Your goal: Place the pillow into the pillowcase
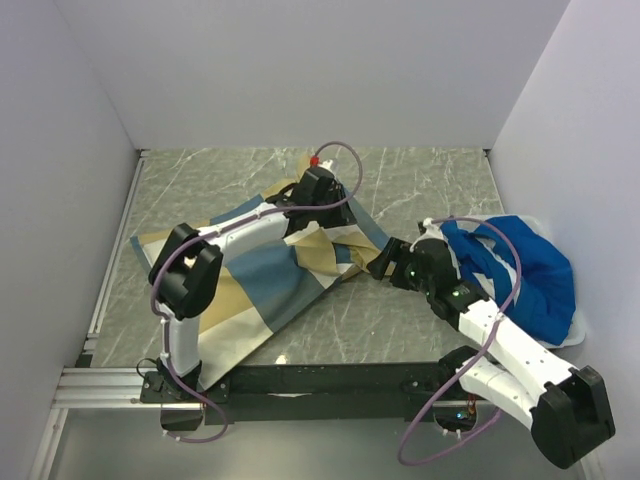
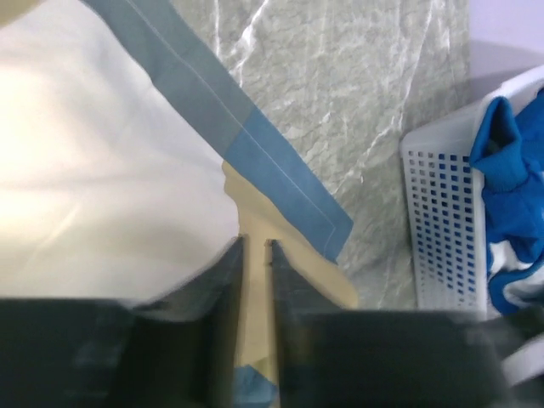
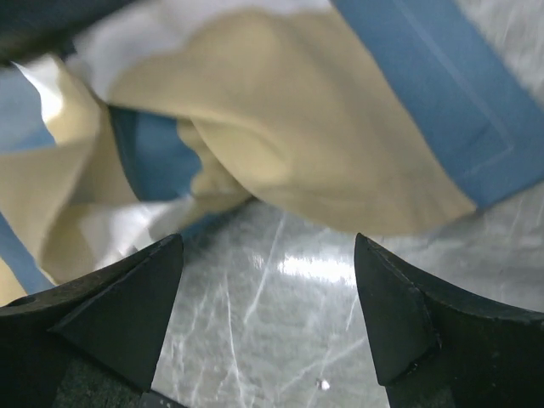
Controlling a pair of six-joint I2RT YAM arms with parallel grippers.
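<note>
The pillowcase, limp fabric in tan, slate-blue and white blocks, lies spread across the left half of the table. My left gripper is raised above the table, holding a fold of its far edge. In the left wrist view the left gripper stands nearly closed, with a tan fold of the pillowcase filling the narrow gap. My right gripper sits at the cover's right corner. In its own view the right gripper is wide open over bare table, and the pillowcase hangs just beyond the tips. The pillow shows in no view.
A white perforated basket holding a bright blue cloth stands at the right wall, close behind the right arm. Grey walls close in the left, far and right sides. A black rail runs along the near edge.
</note>
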